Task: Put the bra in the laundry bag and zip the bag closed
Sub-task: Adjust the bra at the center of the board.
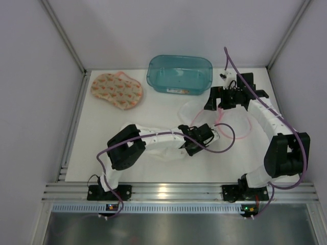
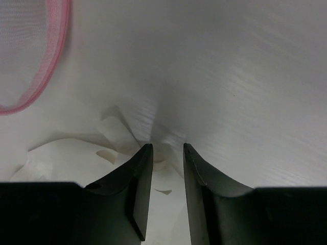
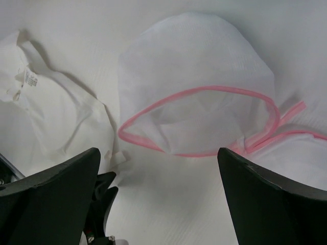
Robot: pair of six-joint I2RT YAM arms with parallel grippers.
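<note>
- Left gripper (image 2: 164,148): the jaws stand a narrow gap apart, tips down on white fabric. A crease of that fabric runs up into the gap. We cannot tell whether it is clamped.
- That fabric is the bra (image 3: 56,112), white and crumpled, with a small label showing. It lies flat on the table (image 1: 102,153), outside the bag. In the top view it spreads from the left gripper toward 8 o'clock, partly under the left forearm.
- Right gripper (image 3: 158,152): the jaws are spread wide with nothing between them. It hangs over the bag, at 1 o'clock from the left gripper in the top view.
- Laundry bag (image 3: 194,56): white mesh, lying on the table near its centre-right. Its pink-trimmed mouth (image 3: 204,89) gapes, unzipped.
- In the right wrist view we see the mouth at 12 o'clock between the fingers and the bra at 10 o'clock, just beside the bag; a narrow strip of bare table shows between their edges.
- In the left wrist view a loop of pink trim shows at 10 o'clock.
- Teal bin (image 1: 173,84): at the table's far edge, 12 o'clock, well apart from the bra.
- Patterned cloth (image 1: 116,90): orange print, at 10 o'clock on the table, well apart from both grippers.
</note>
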